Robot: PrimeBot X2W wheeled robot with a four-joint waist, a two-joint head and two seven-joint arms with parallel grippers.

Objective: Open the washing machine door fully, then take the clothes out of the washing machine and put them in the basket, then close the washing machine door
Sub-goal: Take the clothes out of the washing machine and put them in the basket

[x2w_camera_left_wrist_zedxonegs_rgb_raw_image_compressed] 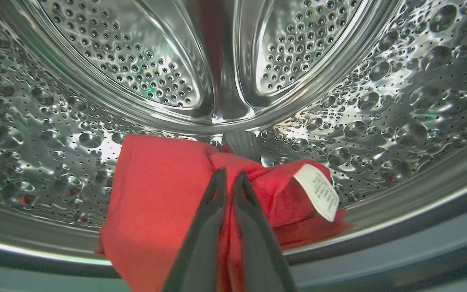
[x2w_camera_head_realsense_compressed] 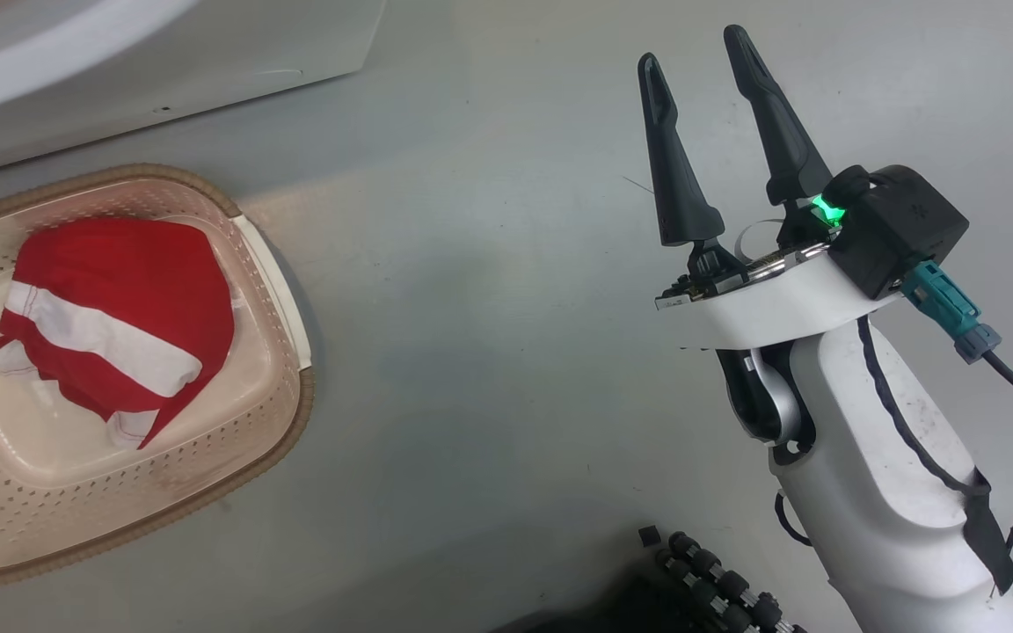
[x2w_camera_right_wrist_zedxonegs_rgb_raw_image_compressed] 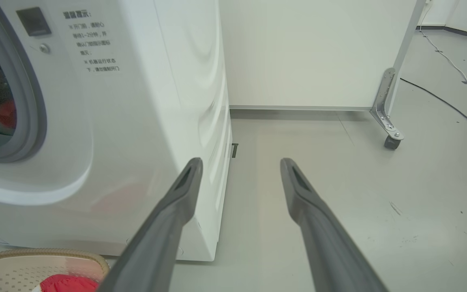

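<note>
My left gripper is inside the perforated steel drum of the big white front-loading washing machine. Its two dark fingers are pinched tight on a fold of the soft red fabric garment, which lies at the drum's front edge, draped over the lip.

It is a thin pinch, so I judge the cloth could slip free as I pull. Its trailing end or the small white label could also snag on the lip or the grey rubber ring.

My right gripper hangs over bare floor, fingers spread wide, holding nothing.

The cream perforated plastic basket with a brown rim sits on the floor by the machine's front, with a red-and-white garment inside. A careless swing could drop mine outside its rim.
</note>
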